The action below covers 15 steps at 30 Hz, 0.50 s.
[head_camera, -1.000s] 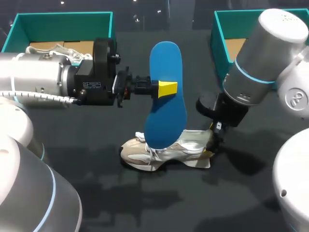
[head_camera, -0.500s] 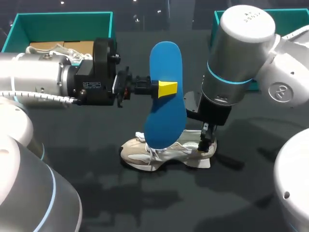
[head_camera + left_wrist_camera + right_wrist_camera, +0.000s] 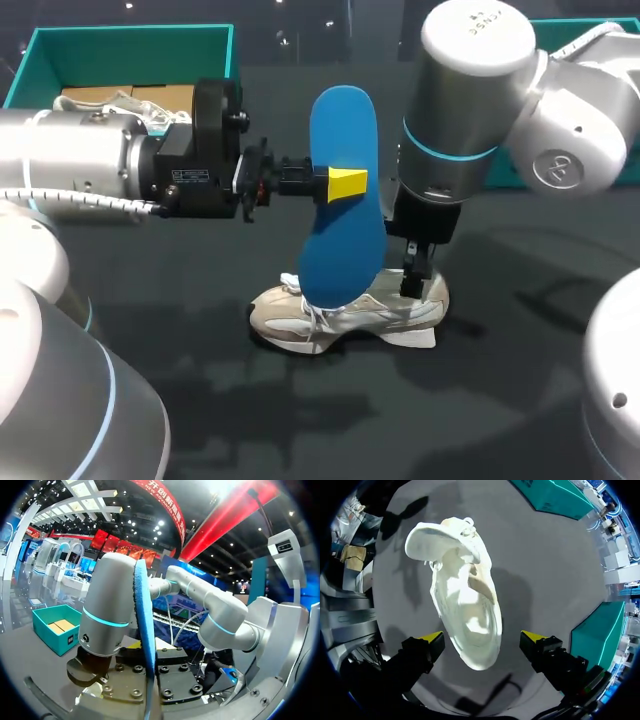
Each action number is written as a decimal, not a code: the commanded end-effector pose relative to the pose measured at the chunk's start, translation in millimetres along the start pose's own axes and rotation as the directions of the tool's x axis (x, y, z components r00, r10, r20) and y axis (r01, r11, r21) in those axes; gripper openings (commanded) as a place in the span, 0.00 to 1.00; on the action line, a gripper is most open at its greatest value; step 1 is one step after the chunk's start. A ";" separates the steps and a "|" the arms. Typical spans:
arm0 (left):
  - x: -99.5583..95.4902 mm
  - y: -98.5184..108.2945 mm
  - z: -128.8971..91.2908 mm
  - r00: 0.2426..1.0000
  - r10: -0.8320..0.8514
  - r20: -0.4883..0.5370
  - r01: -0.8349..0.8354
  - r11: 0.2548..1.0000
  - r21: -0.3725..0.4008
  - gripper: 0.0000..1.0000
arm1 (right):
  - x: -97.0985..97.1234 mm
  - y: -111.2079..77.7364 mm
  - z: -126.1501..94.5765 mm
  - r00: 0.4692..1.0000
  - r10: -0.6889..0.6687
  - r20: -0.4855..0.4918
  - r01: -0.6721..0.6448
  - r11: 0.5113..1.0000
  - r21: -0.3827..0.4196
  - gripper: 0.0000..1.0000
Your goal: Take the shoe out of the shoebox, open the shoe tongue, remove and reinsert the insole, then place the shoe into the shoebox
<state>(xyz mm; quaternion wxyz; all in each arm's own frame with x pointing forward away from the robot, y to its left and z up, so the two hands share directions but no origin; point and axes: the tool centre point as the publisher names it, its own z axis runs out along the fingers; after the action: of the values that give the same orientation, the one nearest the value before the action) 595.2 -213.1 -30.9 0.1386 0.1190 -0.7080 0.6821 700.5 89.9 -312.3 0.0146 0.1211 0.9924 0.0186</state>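
Straddling the shoe (image 3: 462, 585) at its heel, the right pincer (image 3: 482, 637) gapes, apparently without contact.

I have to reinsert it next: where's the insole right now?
Head view: the insole is held upright in the left tool, near the middle, its lower end over the shoe.

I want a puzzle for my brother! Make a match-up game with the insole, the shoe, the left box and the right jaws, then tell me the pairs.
1 insole
2 shoe
3 left shoebox
4 right jaws

A open, either side of the shoe's heel
B teal, far left of the table
C blue, held up by the left jaws
D white, on the table

Pairs: 1-C, 2-D, 3-B, 4-A
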 end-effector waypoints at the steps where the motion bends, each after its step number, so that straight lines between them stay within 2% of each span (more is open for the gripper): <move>1: -1.7 0.1 3.5 1.000 0.001 -0.001 -0.001 1.000 0.002 0.00 | -10.9 13.2 6.5 1.000 -0.015 -0.009 0.015 1.000 0.022 1.00; 4: -1.7 0.1 3.5 1.000 0.001 -0.001 -0.001 1.000 0.002 0.00 | -16.4 17.4 10.5 1.000 -0.028 -0.009 0.028 0.999 0.024 1.00; 9: -1.7 0.1 3.5 1.000 0.001 -0.001 -0.001 1.000 0.002 0.00 | -21.7 27.4 18.6 0.999 -0.051 -0.019 0.052 0.998 0.022 0.71; 11: -1.7 0.1 3.5 1.000 0.001 -0.001 -0.001 1.000 0.002 0.00 | -22.1 29.7 21.6 0.998 -0.054 -0.024 0.055 0.998 0.022 0.68; 15: -1.7 0.1 3.5 1.000 0.001 -0.001 -0.001 1.000 0.002 0.00 | -23.0 33.7 29.4 0.998 -0.059 -0.037 0.060 0.998 0.022 0.71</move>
<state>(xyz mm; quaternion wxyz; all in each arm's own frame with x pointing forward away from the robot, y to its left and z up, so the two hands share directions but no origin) 595.2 -213.1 -30.8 0.1385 0.1190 -0.7080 0.6821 727.0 110.4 -330.2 -0.0005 0.0910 0.9958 0.0132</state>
